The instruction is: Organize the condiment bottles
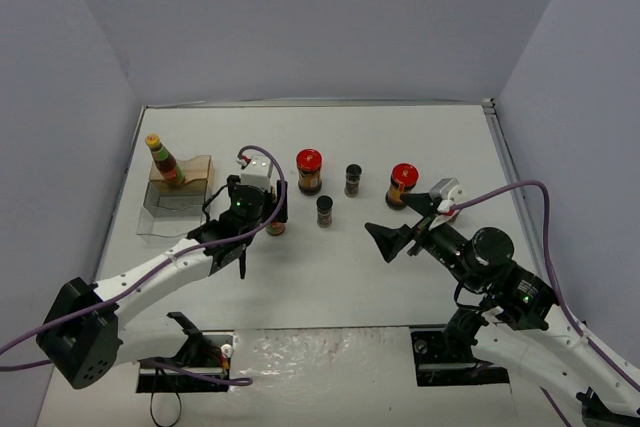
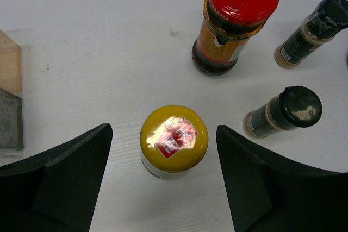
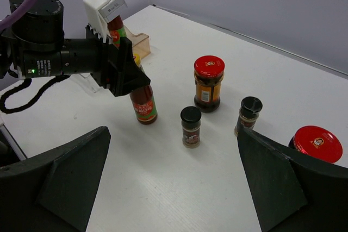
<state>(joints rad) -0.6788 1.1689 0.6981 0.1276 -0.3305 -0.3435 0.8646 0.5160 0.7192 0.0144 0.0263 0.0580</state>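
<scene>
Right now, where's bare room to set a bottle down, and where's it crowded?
Bare table: back strip behind the jars, right side past the right red-lidded jar, near middle between the arms. Crowded: from the left gripper, open around a sauce bottle, across the left red-lidded jar, near spice jar and far spice jar to the right gripper.

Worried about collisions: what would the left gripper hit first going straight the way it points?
Probably the yellow-capped sauce bottle, standing between the left gripper's open fingers; depth is unclear.
</scene>
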